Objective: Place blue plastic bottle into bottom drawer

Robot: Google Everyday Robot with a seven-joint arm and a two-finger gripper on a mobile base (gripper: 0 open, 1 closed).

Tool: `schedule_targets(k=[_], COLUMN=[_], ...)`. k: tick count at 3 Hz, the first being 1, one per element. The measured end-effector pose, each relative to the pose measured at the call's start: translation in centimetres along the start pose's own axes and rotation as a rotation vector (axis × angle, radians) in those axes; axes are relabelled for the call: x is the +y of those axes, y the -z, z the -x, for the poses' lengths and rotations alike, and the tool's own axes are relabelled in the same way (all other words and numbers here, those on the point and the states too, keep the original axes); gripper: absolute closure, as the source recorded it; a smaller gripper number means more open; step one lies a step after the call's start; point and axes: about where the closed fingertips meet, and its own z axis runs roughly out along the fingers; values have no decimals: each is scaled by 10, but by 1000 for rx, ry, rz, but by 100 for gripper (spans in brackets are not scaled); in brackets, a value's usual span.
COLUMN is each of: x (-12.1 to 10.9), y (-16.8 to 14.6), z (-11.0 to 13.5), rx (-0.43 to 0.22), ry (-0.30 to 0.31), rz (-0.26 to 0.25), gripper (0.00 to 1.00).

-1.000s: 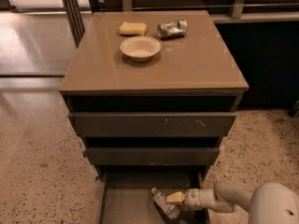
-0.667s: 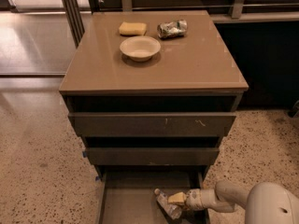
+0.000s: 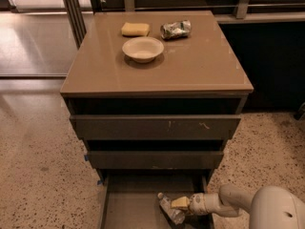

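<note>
Almost nothing has moved over the last second. The blue plastic bottle (image 3: 170, 213) lies in the same spot, perhaps tipped slightly lower, and the hand (image 3: 182, 203) has stayed where it was.

The bottle lies slanted inside the open bottom drawer (image 3: 128, 209), near the drawer's right wall. Its white cap points up and to the left, and its body rests on or just above the grey floor. The hand's pale yellow tip sits against the upper right side of the bottle. It is not possible to tell whether the hand is clamped on the bottle or has let go. The white arm (image 3: 224, 202) reaches in from the lower right.

With so little motion and the bottle already in the drawer, the placing looks nearly done. What likely remains is letting go, if that has not already happened, and drawing the arm out.

Above are two closed drawers. On the counter (image 3: 190, 66) are a white bowl (image 3: 142, 48), a yellow sponge (image 3: 135, 29) and a crushed can (image 3: 176, 29), all well apart from the hand.
</note>
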Motion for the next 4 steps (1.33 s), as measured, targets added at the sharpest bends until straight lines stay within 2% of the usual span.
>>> schedule_targets(k=[2,3,4], x=[0,0,0], y=[0,0,0], z=[0,0,0], rx=[0,0,0], ry=[0,0,0], rz=[0,0,0], gripper=[12,0,0])
